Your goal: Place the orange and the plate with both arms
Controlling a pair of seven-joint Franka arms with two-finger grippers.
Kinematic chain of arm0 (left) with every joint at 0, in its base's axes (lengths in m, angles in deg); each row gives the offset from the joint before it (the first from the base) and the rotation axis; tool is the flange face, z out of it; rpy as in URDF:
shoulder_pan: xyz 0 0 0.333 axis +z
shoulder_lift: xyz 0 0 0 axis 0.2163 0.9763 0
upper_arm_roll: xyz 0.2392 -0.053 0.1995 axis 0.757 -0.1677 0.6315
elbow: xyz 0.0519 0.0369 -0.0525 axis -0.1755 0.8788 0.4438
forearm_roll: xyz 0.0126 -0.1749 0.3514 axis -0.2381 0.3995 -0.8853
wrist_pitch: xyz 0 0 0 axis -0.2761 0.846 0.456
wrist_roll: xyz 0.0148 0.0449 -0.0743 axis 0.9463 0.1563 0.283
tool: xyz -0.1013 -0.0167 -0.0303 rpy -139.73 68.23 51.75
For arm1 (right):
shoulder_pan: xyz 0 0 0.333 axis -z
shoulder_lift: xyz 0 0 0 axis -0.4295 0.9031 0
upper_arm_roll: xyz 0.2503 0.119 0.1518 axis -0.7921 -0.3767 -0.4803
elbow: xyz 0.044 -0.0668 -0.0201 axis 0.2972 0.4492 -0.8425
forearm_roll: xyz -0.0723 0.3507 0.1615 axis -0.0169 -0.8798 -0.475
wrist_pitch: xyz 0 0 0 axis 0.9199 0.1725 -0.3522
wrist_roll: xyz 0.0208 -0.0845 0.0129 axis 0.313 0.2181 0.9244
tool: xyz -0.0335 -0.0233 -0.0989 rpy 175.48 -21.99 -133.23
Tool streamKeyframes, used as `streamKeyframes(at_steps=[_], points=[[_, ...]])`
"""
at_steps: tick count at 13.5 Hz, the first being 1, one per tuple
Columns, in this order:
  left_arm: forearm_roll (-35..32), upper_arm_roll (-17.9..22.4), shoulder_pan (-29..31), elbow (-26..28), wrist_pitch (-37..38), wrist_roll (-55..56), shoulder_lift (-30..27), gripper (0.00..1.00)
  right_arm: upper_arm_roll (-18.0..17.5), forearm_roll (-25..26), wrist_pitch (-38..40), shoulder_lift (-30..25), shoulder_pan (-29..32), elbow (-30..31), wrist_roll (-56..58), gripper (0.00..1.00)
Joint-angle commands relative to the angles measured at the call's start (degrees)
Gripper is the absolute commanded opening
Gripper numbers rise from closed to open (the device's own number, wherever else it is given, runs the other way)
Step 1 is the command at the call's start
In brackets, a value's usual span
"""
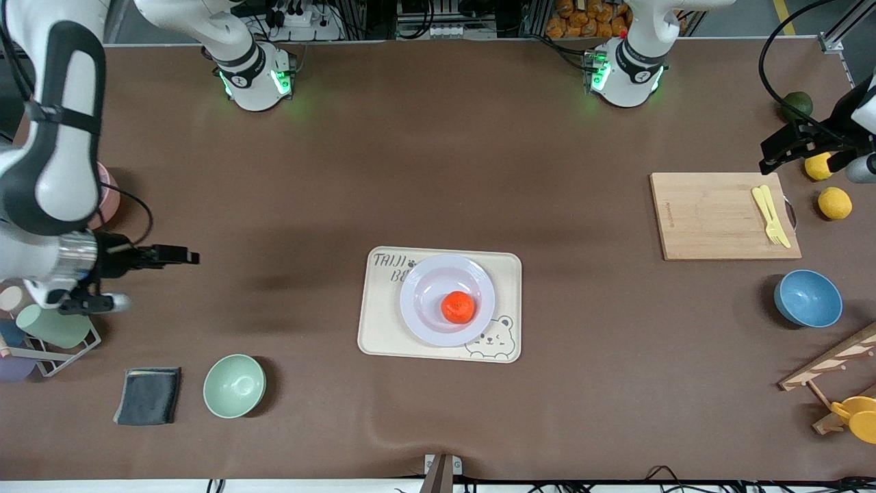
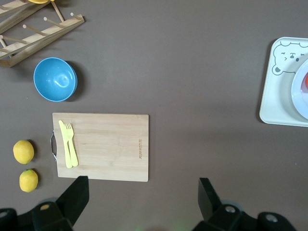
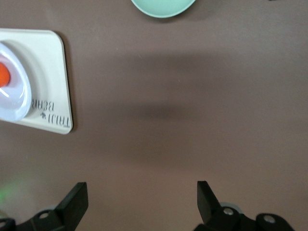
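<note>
The orange [image 1: 458,307] lies in the well of the pale lavender plate [image 1: 424,287]. The plate sits on a cream bear-print tray [image 1: 383,329] at the table's middle. My right gripper [image 1: 186,257] is open and empty, over bare table toward the right arm's end. My left gripper [image 1: 766,157] is open and empty, over the table by the cutting board's corner at the left arm's end. The right wrist view shows its open gripper [image 3: 141,199], the plate [image 3: 17,98] and the orange [image 3: 2,74]. The left wrist view shows its open gripper [image 2: 142,197] and the plate's edge [image 2: 301,91].
A wooden cutting board [image 1: 712,219] holds yellow cutlery [image 1: 770,213]. Two lemons [image 1: 834,203], a dark green fruit [image 1: 797,104], a blue bowl [image 1: 807,298] and a wooden rack [image 1: 831,366] are at the left arm's end. A mint bowl [image 1: 234,385], dark cloth [image 1: 148,395] and cup rack [image 1: 51,329] are at the right arm's end.
</note>
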Motion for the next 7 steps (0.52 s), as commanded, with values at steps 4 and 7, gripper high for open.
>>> streamKeyframes(at_steps=[4, 7], points=[[1.32, -0.05, 0.28, 0.30, 0.81, -0.86, -1.06, 1.00, 1.56, 7.25, 7.53, -3.26, -0.62, -7.85, 0.31, 1.00], [1.76, -0.05, 0.45, 0.30, 0.81, -0.86, -1.06, 1.00, 1.56, 7.78, 7.45, -3.63, -1.23, -8.55, 0.05, 1.00]])
